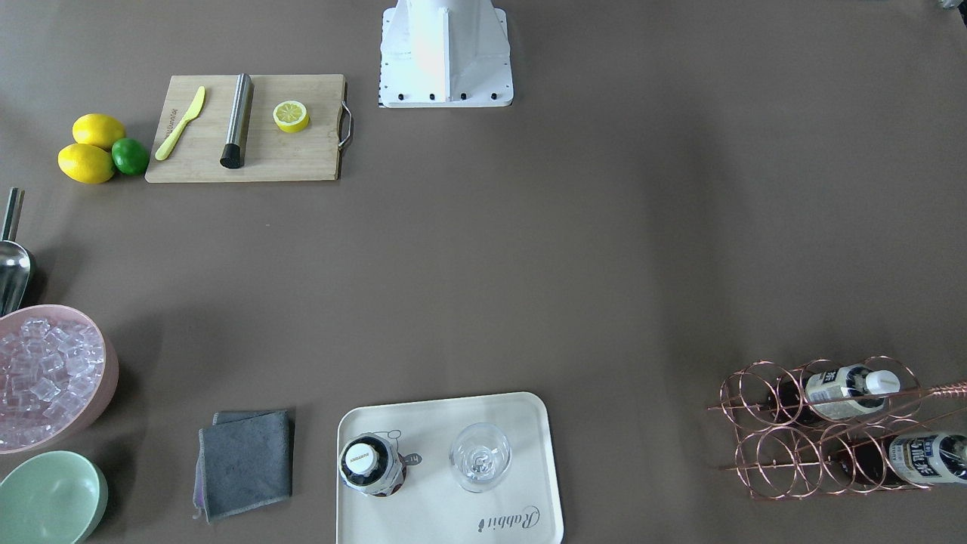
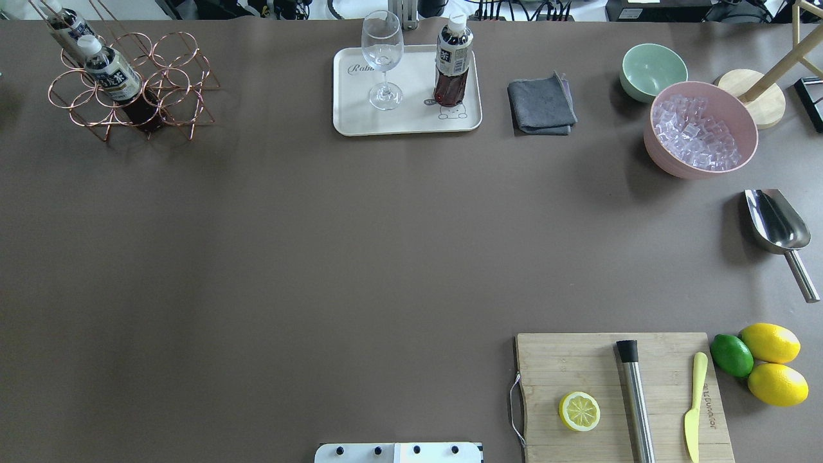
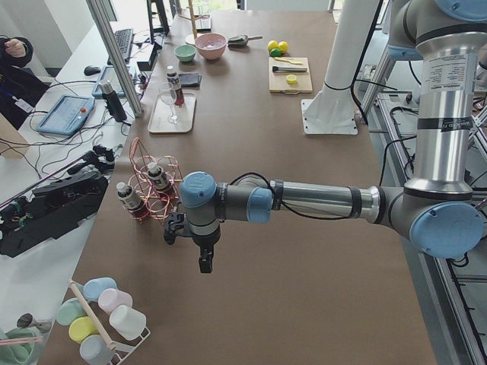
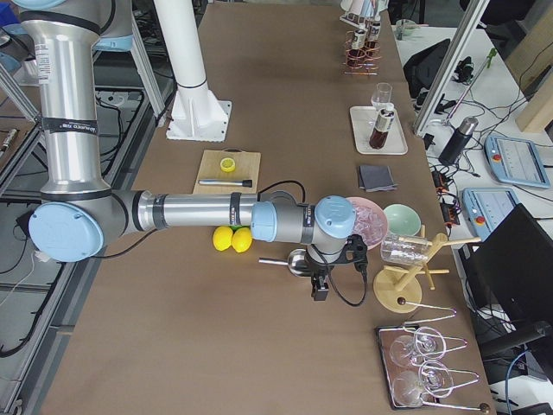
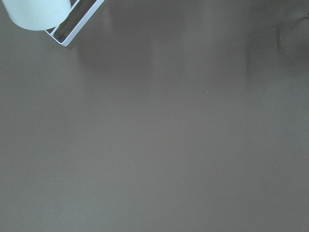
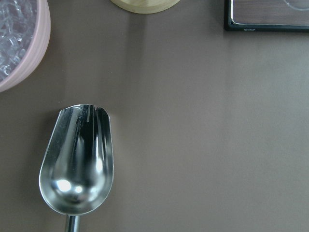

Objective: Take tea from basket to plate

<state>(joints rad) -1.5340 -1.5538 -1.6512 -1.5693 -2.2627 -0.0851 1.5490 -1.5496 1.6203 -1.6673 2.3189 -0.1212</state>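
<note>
One tea bottle (image 1: 370, 465) stands upright on the cream plate (image 1: 453, 521), beside a stemmed glass (image 1: 480, 456). Two more tea bottles (image 1: 850, 391) (image 1: 925, 459) lie in the ring cells of the copper wire basket (image 1: 763, 423). In the overhead view the basket (image 2: 173, 83) is far left and the plate (image 2: 360, 116) far centre. My left gripper (image 3: 204, 265) hangs over bare table just short of the basket; I cannot tell its state. My right gripper (image 4: 318, 290) hovers by the metal scoop; its state is equally unclear. Neither wrist view shows fingers.
A pink bowl of ice (image 2: 701, 132), a green bowl (image 2: 652, 71), a grey cloth (image 2: 541, 104) and a metal scoop (image 2: 775, 222) lie on the right. Near the robot's base a cutting board (image 2: 572, 366) carries a lemon half, a steel bar and a knife, with whole lemons and a lime beside it.
</note>
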